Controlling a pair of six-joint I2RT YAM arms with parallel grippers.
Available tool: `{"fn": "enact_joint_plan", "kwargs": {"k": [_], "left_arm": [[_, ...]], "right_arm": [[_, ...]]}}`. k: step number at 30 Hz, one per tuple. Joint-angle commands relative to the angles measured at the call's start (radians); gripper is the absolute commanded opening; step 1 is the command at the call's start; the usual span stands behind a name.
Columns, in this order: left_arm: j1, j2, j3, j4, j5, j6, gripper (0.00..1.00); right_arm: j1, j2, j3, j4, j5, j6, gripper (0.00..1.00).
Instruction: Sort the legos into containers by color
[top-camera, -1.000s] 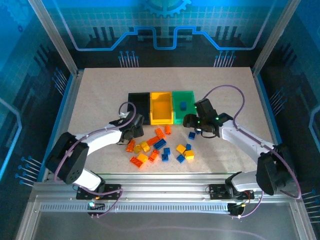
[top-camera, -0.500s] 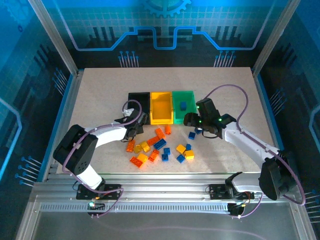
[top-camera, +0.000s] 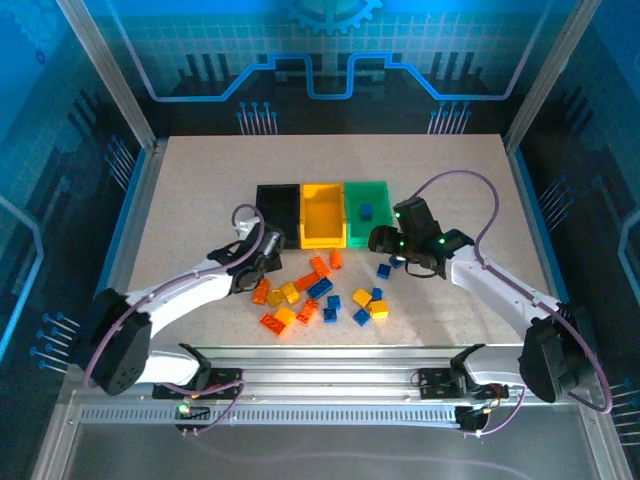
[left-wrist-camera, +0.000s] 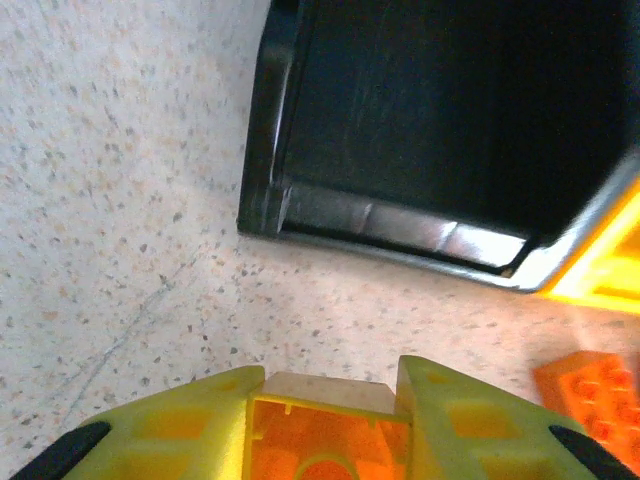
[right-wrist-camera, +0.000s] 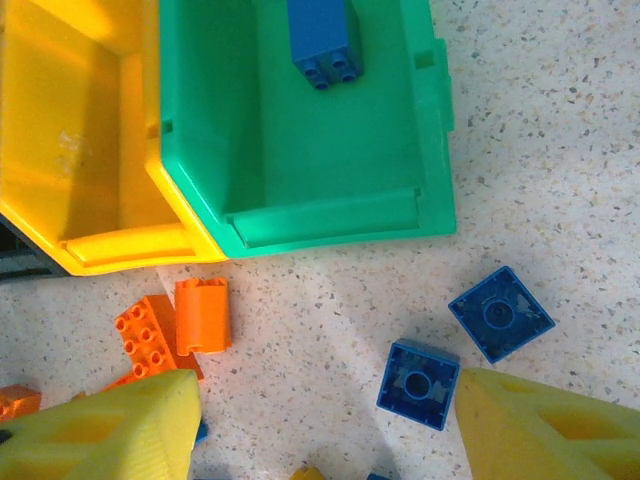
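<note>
Since a moment ago, the left arm (top-camera: 175, 293) is swinging outward, the left gripper (top-camera: 262, 250) clamping a yellow brick (left-wrist-camera: 325, 445) before the black bin (left-wrist-camera: 380, 225), probably for dropping. I'm hovering the right gripper (right-wrist-camera: 325, 420), jaws wide, over a blue brick (right-wrist-camera: 418, 384).

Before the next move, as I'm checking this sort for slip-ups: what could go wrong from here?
1. The left claw grips a yellow brick short of the black bin. Releasing here would likely drop it on the table, and advancing low might strike the bin's near wall.
2. The right claw hangs open over a near blue brick. A second blue brick lies close beside it, so a descending finger might knock that one away.
</note>
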Motion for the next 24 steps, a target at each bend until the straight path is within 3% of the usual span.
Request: {"fn": "enact_joint_plan", "kwargs": {"k": [1,8,13,19,24], "left_arm": [[0.008,0.009,0.135,-0.103,-0.026,0.014,0.32],[0.139,0.277,0.405,-0.140,-0.012,0.020,0.31],[0.164,0.428,0.536,-0.174,0.007,0.011,0.32],[0.164,0.493,0.593,-0.182,0.045,0.003,0.41],[0.151,0.446,0.594,-0.174,0.076,0.011,0.61]], "right_arm": [[-0.010,-0.015,-0.013,0.016,0.014,0.017,0.70],[-0.015,-0.016,-0.060,0.009,0.011,0.013,0.70],[-0.013,-0.009,-0.075,0.017,-0.055,-0.021,0.70],[0.029,0.014,-0.084,0.070,-0.119,-0.037,0.70],[0.082,0.075,-0.054,0.132,-0.146,0.004,0.63]]}}
